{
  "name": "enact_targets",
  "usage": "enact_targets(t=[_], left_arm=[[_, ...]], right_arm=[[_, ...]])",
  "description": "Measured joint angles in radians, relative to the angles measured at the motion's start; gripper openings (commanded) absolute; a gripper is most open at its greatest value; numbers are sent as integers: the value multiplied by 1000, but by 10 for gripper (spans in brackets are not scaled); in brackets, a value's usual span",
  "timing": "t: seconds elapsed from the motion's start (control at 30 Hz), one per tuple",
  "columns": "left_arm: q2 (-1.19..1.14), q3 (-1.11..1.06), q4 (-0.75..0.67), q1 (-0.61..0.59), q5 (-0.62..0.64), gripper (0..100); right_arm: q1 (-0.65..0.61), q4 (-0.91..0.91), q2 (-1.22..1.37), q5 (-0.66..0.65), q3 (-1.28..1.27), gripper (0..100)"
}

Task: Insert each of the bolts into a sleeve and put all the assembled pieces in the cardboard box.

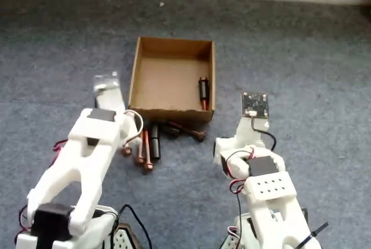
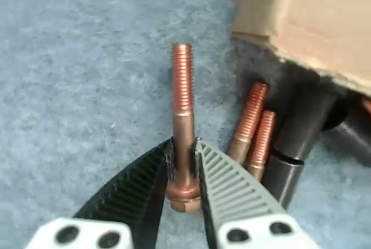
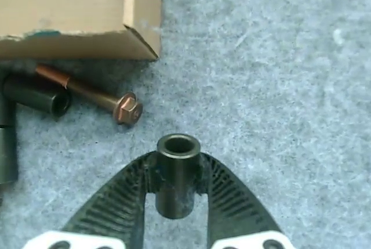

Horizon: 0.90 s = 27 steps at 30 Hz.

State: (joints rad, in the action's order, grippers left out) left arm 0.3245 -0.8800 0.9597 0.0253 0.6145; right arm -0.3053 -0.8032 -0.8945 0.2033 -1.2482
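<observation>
My left gripper (image 2: 184, 147) is shut on a copper bolt (image 2: 183, 104), gripping its shank just above the hex head, threads pointing away over the carpet. Two more bolts (image 2: 250, 122) and two black sleeves (image 2: 293, 144) lie close beside it, near the cardboard box (image 2: 313, 17). My right gripper (image 3: 177, 165) is shut on a black sleeve (image 3: 177, 147), its open bore facing the camera. Another bolt (image 3: 93, 95) and a sleeve (image 3: 37, 95) lie by the box corner (image 3: 139, 34). Inside the box (image 1: 137, 75) lies one assembled piece (image 1: 203, 91).
The loose bolts (image 1: 145, 150) and sleeves (image 1: 155, 141) lie clustered on the grey carpet just in front of the box, between the two arms. Open carpet spreads to the right of the box and around the right arm (image 1: 261, 179).
</observation>
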Motion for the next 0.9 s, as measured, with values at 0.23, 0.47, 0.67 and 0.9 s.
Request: enact_targets(t=[0.23, 0.47, 0.67, 0.9], left_arm=[[104, 0, 109, -72, 420, 46], [114, 0, 146, -71, 459, 265], [121, 0, 146, -71, 459, 137], [167, 40, 180, -71, 219, 28]], right_arm=[[0, 0, 0, 0, 0, 5], [0, 0, 0, 0, 0, 5], [0, 0, 0, 0, 0, 5], [0, 0, 0, 0, 0, 5]])
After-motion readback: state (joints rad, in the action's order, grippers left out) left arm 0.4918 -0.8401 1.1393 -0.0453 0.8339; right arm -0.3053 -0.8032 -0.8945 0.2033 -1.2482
